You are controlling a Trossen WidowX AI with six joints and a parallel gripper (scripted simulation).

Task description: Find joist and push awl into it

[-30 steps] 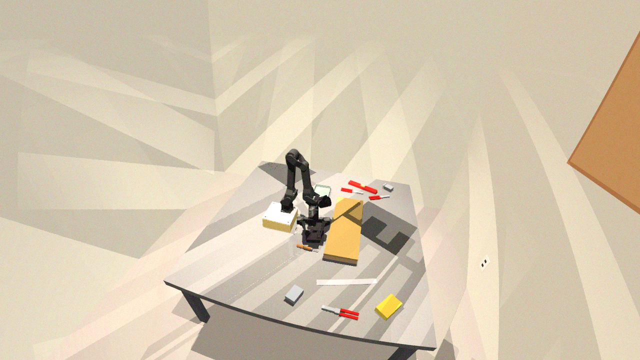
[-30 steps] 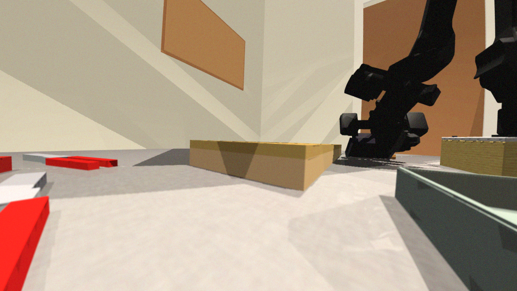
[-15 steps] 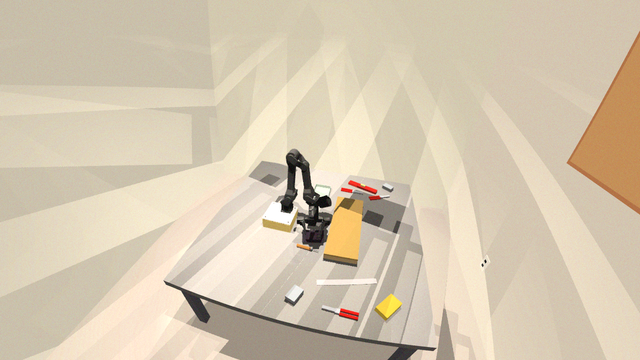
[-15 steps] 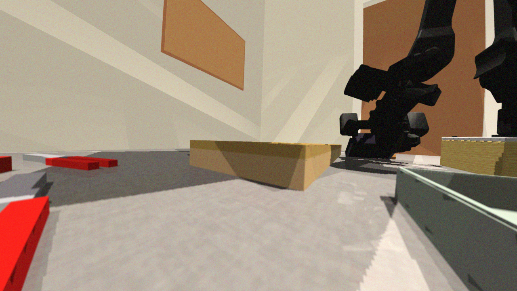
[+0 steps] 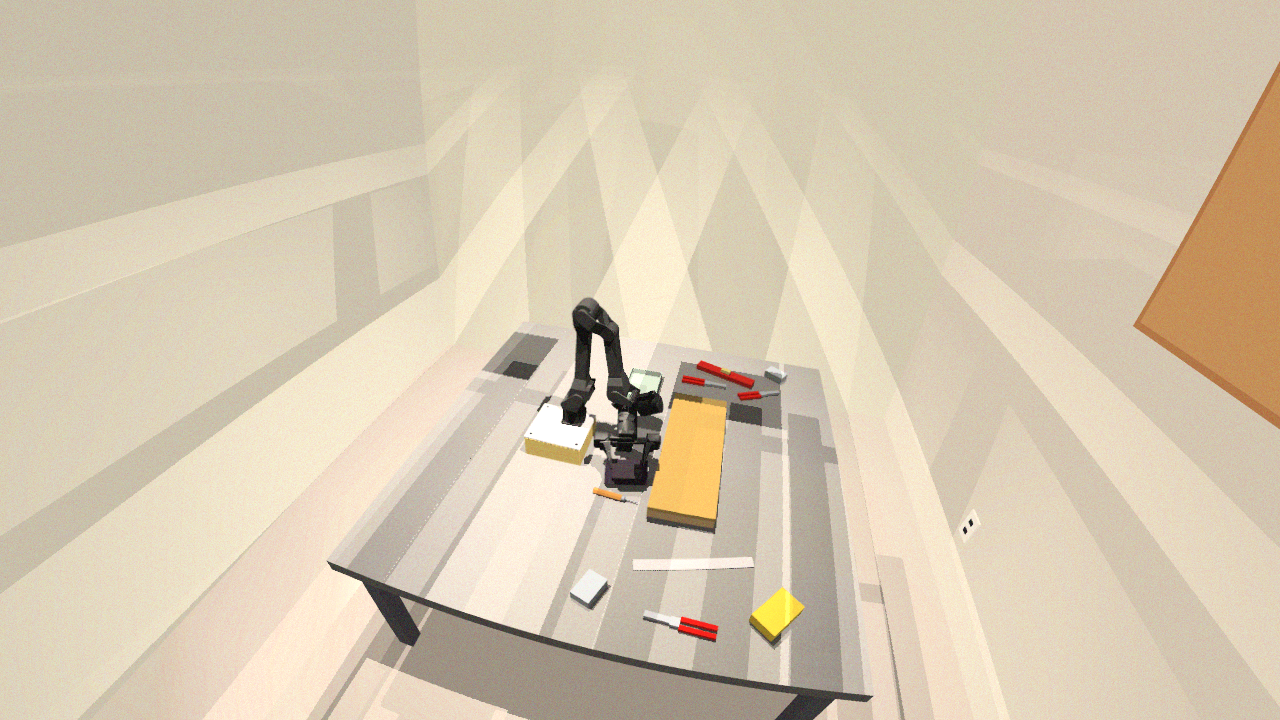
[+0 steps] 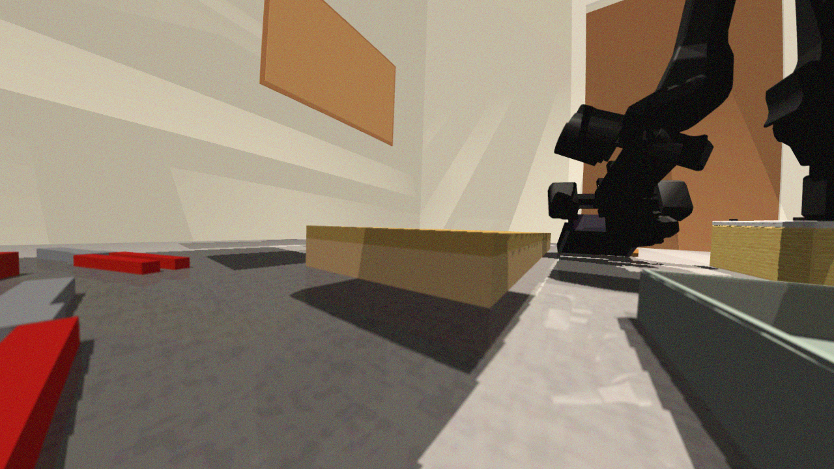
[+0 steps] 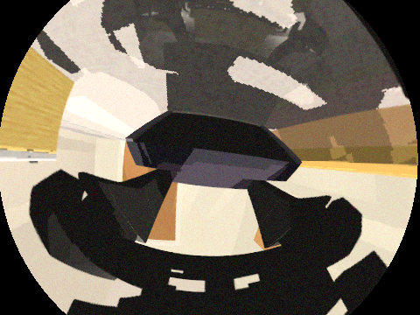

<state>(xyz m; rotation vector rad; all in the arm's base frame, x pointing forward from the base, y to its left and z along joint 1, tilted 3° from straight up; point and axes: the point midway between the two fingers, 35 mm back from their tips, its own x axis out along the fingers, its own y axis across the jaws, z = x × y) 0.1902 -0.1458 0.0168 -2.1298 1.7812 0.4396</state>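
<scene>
My gripper [image 5: 626, 458] [image 6: 606, 233] [image 7: 212, 171] is low over the table, just left of the tan floor panel [image 5: 689, 447] [image 6: 419, 256] [image 7: 350, 144]. It is shut on the dark purple stud finder [image 5: 626, 471] [image 6: 589, 224] [image 7: 227, 164], which sits wide between the two fingers at table height. The orange-handled awl [image 5: 613, 494] lies on the table just in front of the gripper. The pale green tray [image 5: 646, 377] [image 6: 728, 326] stands behind the arm, near the panel's far end.
The arm's yellow base block [image 5: 559, 434] [image 6: 769, 251] is left of the gripper. Red tools [image 5: 720, 371] and a grey block [image 5: 775, 373] lie at the back. A white strip [image 5: 693, 564], grey block [image 5: 588, 587], red-handled tool [image 5: 685, 622] and yellow block [image 5: 776, 614] lie in front.
</scene>
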